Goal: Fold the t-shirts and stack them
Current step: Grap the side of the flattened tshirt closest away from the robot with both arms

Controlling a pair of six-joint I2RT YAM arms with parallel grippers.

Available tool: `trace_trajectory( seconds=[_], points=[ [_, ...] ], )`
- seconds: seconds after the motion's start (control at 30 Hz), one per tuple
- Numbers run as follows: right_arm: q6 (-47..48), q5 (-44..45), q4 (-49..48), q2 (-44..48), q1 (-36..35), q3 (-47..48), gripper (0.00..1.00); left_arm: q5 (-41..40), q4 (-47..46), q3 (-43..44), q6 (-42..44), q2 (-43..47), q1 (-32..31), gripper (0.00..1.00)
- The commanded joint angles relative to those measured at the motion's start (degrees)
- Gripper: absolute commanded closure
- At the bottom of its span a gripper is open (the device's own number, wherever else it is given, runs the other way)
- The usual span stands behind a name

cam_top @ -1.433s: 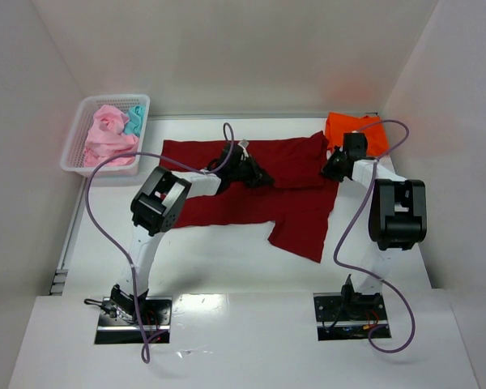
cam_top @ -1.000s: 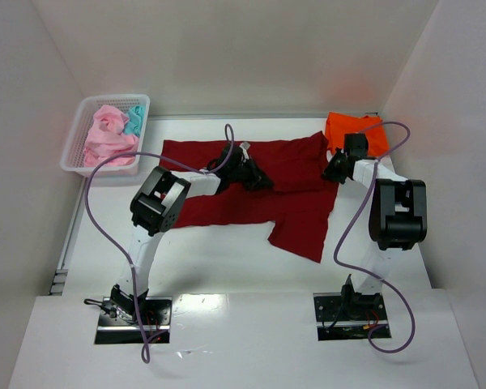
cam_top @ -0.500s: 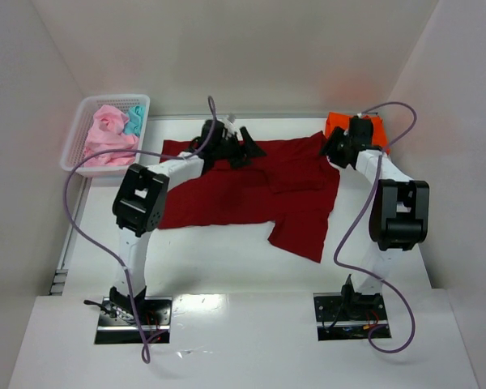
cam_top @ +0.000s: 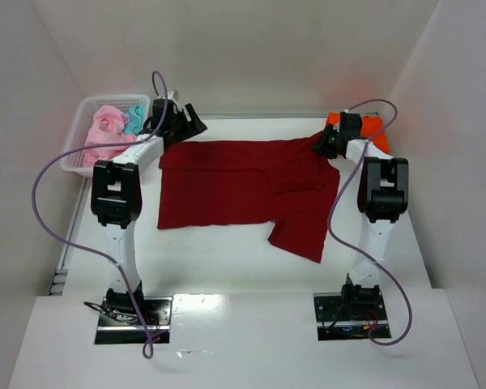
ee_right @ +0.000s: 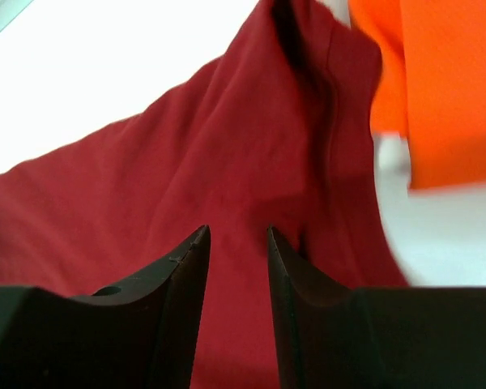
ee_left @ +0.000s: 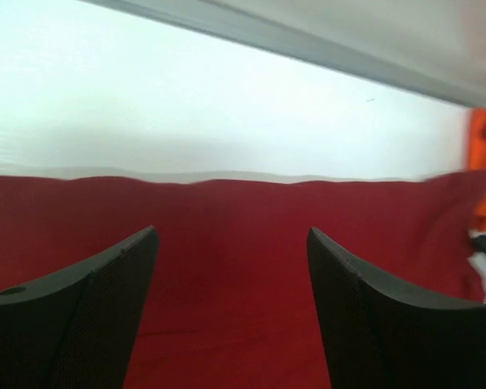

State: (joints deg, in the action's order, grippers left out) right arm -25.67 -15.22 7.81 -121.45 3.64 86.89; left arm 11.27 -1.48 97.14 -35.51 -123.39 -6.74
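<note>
Jaws of the left gripper (ee_left: 232,235) gape, a dark red cloth t-shirt (ee_left: 65,211) just ahead. Those of the right gripper (ee_right: 236,231) stand narrowly apart above it.

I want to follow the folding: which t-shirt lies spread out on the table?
The dark red t-shirt; the orange t-shirt sits compact far right, the pink t-shirts and teal t-shirt are in the basket.

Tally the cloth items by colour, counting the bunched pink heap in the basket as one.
Dark red shirt: 1
Orange shirt: 1
Pink heap: 1, pieces inside cannot be told apart
Teal cloth: 1
Total: 4
</note>
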Motion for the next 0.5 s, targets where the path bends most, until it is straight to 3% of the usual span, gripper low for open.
trace_trajectory(
  seconds=[0.0,0.23,0.47],
  points=[
    [0.6,-1.6,0.6,-3.3,-0.2,9.1,0.6,-4.5,6.3,6.0,8.0,-2.9,-1.0,0.18],
    [2.6,5.0,6.8,-9.1,-2.7,18.5,0.61,-8.3,11.7,10.3,9.1,-6.2,-1.0,0.18],
    [3.7,12.5,12.0,-11.3,-3.4,19.6,0.63,-10.7,15.2,10.3,10.2,-6.2,-1.0,0.17]
  ],
)
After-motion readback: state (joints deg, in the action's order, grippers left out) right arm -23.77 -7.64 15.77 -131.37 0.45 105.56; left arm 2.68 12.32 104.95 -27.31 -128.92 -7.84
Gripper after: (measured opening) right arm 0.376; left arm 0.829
